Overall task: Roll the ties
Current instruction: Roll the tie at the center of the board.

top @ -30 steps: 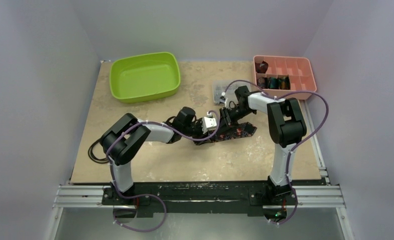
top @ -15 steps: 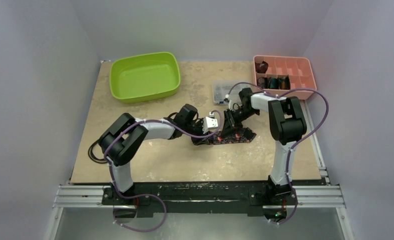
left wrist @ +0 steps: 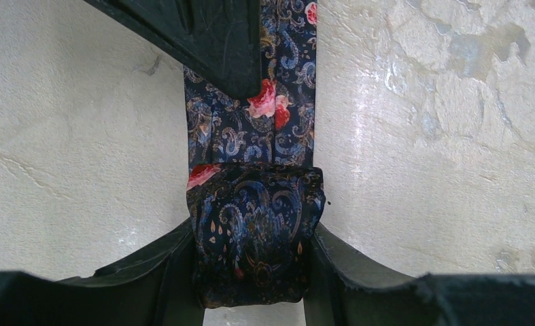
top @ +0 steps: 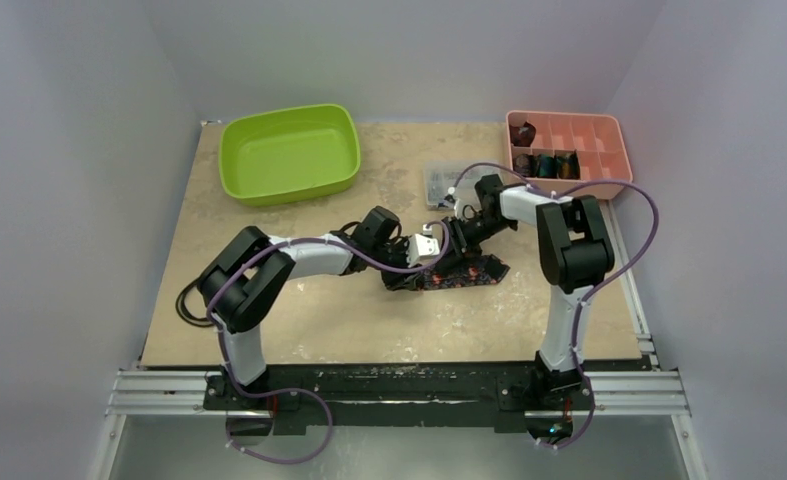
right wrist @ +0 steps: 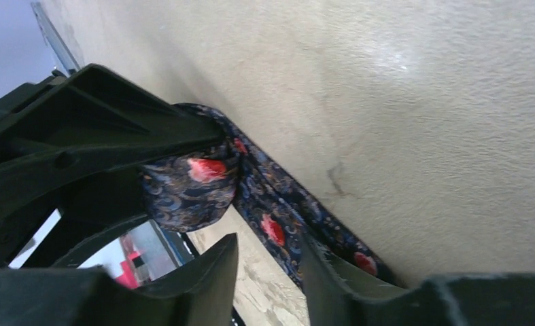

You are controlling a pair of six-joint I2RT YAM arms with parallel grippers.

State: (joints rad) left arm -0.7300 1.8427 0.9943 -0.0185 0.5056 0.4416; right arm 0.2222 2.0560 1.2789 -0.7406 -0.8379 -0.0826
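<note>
Left wrist view: your left pincer (left wrist: pixel 252 238) clamps the rolled end (left wrist: pixel 251 217) of the tie (left wrist: pixel 244 129), one finger against each side of the coil. The flat tail runs straight ahead of it along the table (left wrist: pixel 421 170).
Right pincer (right wrist: pixel 270 243): open, with bare table showing between its fingers. The tie passes just beyond its tips, and the roll sits ahead and to its left.
Risk: grip too lightly and the coil may spring loose as you turn it. Roll off-line and the tail could skew into a cone. The right pincer's finger appears to lie over the tail just ahead of the roll, where it could pin or snag the fabric.
Only overhead: both pincers meet mid-table, with the pink tray (top: pixel 589 150) holding finished rolls (top: pixel 544 163) well beyond the right pincer.
Only the wrists: the grip itself, which from above is a dark blur.
</note>
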